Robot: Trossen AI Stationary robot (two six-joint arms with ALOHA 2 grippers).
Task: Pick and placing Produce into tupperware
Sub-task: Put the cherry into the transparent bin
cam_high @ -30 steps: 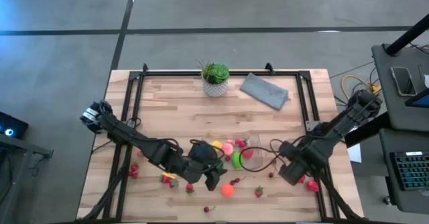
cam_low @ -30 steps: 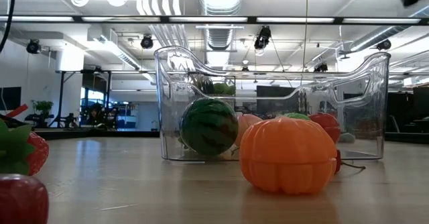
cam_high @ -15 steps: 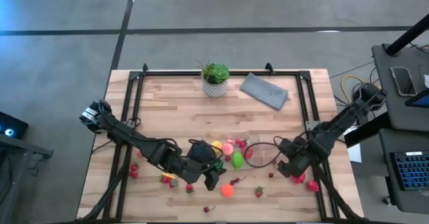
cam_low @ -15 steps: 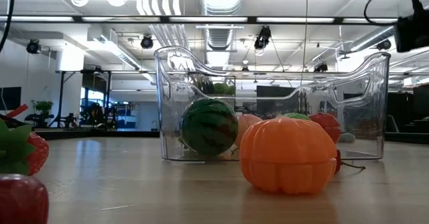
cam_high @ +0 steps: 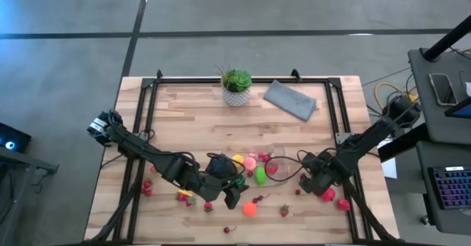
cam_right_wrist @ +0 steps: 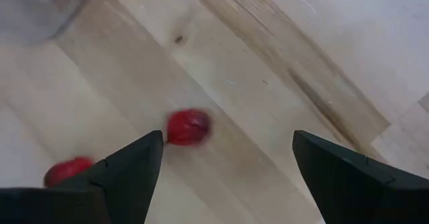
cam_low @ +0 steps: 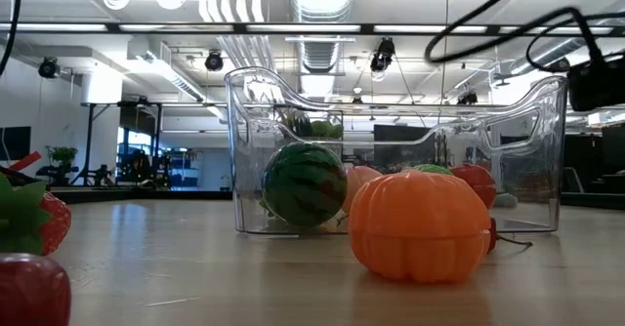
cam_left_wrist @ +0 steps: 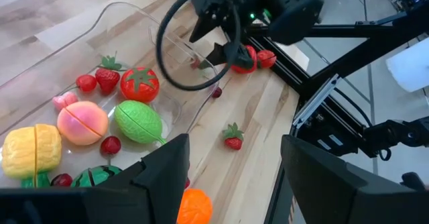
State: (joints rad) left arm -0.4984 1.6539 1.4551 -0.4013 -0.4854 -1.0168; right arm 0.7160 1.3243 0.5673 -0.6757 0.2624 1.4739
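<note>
The clear tupperware [cam_high: 278,166] stands on the table's near middle and holds a yellow fruit [cam_left_wrist: 28,150], a pink peach [cam_left_wrist: 82,122], a green fruit [cam_left_wrist: 139,121], a tomato [cam_left_wrist: 139,84] and a striped melon [cam_low: 305,183]. My left gripper [cam_high: 234,196] hovers open at the tupperware's near left corner, holding nothing. My right gripper [cam_left_wrist: 216,41] stands open just right of the tupperware, pointing steeply down over a small red cherry [cam_right_wrist: 188,127], which lies on the wood between the fingers' lines and is not touched.
Loose produce lies around: an orange fruit [cam_high: 250,208], a strawberry [cam_high: 284,211], red pieces at the right [cam_high: 335,198] and left [cam_high: 184,196]. A potted plant [cam_high: 236,86] and a grey cloth [cam_high: 290,99] sit at the far side. Black rails [cam_high: 340,121] edge the table.
My right gripper has come down toward the table and a little toward the tupperware, tipping to point more steeply down. The produce and the tupperware have not moved.
</note>
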